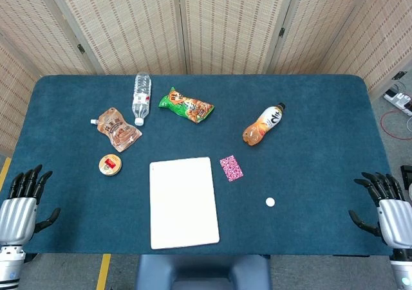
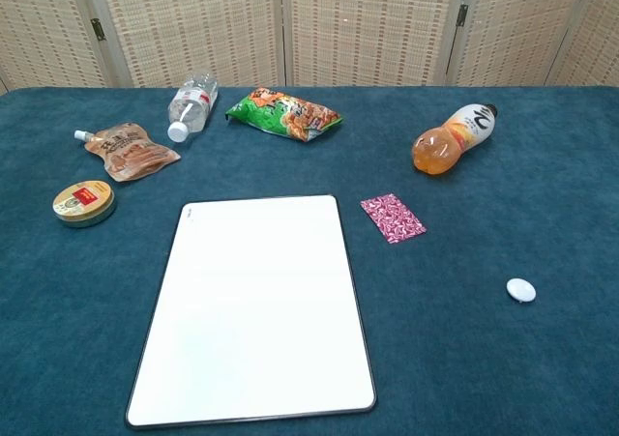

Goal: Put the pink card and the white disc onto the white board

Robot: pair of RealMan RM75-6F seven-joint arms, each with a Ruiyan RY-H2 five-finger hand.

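Note:
The white board (image 1: 183, 201) (image 2: 256, 305) lies flat near the table's front edge, bare. Just to its right lies the pink patterned card (image 1: 231, 168) (image 2: 393, 217), apart from the board. Further right and nearer the front sits the small white disc (image 1: 270, 202) (image 2: 520, 289). My left hand (image 1: 22, 200) hangs at the table's front left corner with its fingers apart and nothing in it. At the front right corner my right hand (image 1: 385, 203) is likewise open and holds nothing. Neither hand shows in the chest view.
Behind the board lie a clear water bottle (image 1: 141, 98), a green snack bag (image 1: 186, 105), an orange drink bottle (image 1: 262, 125), a brown pouch (image 1: 118, 128) and a round tin (image 1: 111, 165). Blue cloth covers the table (image 1: 322, 174).

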